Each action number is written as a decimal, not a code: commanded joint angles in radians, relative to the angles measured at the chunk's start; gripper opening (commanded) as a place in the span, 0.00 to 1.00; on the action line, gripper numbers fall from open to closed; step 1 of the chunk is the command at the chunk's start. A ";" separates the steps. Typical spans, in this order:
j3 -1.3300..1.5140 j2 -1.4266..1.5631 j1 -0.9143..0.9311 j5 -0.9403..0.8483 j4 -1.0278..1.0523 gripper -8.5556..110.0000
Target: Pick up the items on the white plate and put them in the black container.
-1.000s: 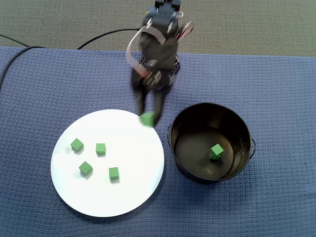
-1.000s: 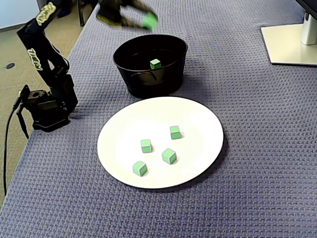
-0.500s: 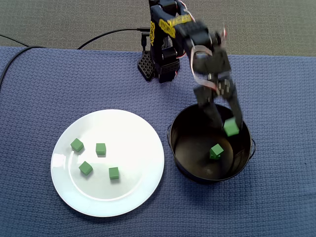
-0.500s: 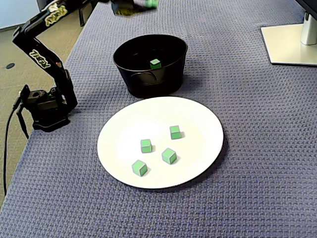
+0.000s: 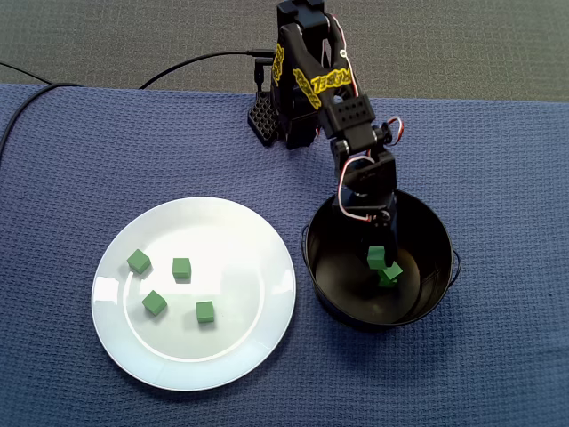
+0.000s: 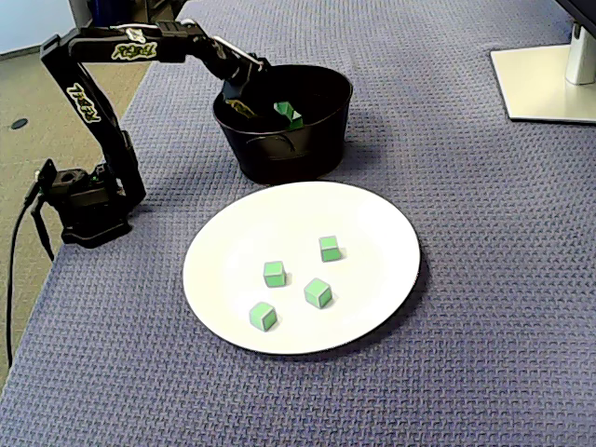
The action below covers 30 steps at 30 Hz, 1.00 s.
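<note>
Reaching into black container (image 5: 313, 267), gripper (image 5: 373, 248) touched green cube (image 5: 376, 258); clamped or apart could not be told. Four cubes (image 5: 181, 267) sat on white plate (image 5: 240, 236)

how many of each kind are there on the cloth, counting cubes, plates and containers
green cubes: 7 (4 on the plate, 3 inside the container)
white plate: 1
black container: 1
total: 9

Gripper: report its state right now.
The gripper is shut on a green cube, down inside the black container.
</note>
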 commanded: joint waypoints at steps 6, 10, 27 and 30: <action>-0.046 0.032 0.012 0.080 0.058 0.39; -0.232 0.135 0.043 -0.034 0.374 0.46; -0.735 0.095 0.775 -1.192 0.953 0.38; -0.630 0.040 0.861 -1.282 0.842 0.40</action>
